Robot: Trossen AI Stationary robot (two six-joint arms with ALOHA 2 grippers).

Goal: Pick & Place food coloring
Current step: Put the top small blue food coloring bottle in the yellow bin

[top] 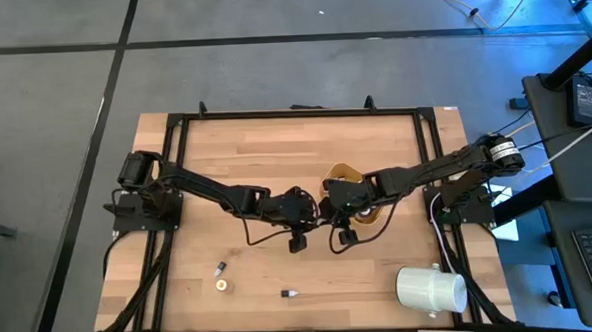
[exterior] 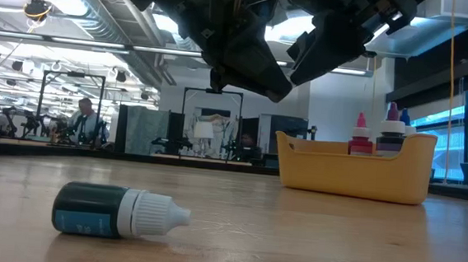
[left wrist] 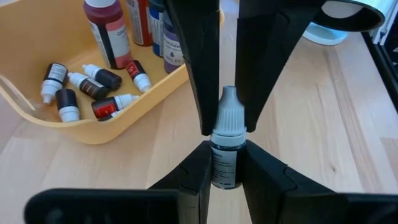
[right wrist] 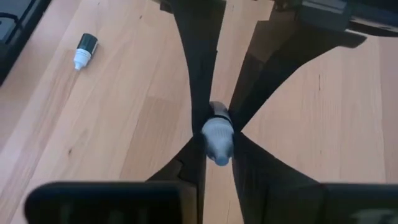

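left arm: reaches in to table centre
left gripper (top: 297, 243): fingers clamped on a small bottle
right gripper (top: 347, 236): clamped on that bottle, facing the left

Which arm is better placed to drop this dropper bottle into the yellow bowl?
Right, probably. The left gripper pinches the bottle by its body, the right gripper by its cap, and the yellow bowl lies directly under the right arm, giving it the shorter carry.

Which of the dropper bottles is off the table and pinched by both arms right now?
The dark white-capped bottle held in mid-air between the left gripper and the right gripper, both jaws closed on it. The loose bottles lie flat on the table; the rest sit in the yellow bowl.
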